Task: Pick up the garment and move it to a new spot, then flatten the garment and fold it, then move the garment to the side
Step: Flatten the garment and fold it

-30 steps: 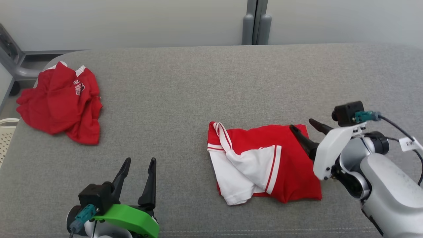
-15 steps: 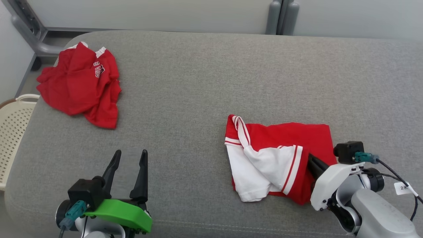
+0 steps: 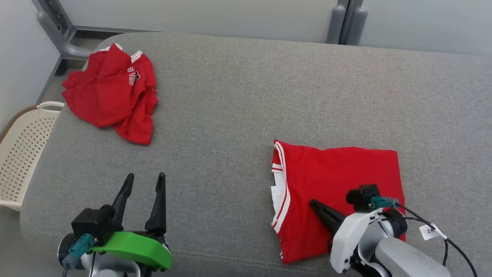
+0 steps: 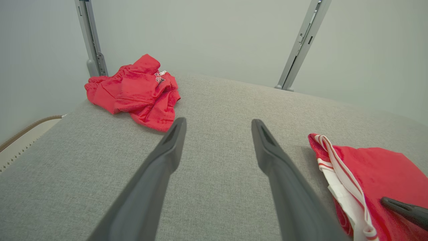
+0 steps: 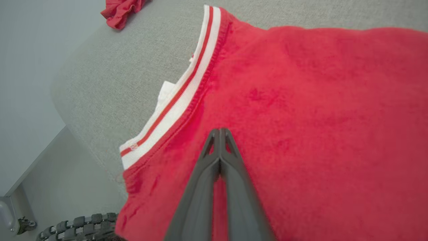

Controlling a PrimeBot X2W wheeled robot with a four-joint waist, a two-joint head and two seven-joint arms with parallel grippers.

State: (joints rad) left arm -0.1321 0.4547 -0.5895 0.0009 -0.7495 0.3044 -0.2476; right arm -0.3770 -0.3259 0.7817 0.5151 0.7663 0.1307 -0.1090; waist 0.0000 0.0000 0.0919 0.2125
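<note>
The fingers point(image 5: 204, 180) of the right gripper point(image 5: 219, 132) are pressed together in its wrist view, and no cloth is seen pinched between them. The folded red garment point(image 5: 317, 100) is spread under and around them, its white striped edge point(image 5: 182, 100) to their left. In the head view, the left gripper point(image 3: 145, 176) is held wide open and empty, and a crumpled red garment point(image 3: 111, 92) is seen far beyond its tips on the grey cushion point(image 3: 238, 96).

The right claw point(image 3: 313, 202) hides part of the folded garment point(image 3: 330, 169), and the cream basket point(image 3: 23, 154) is cropped.
</note>
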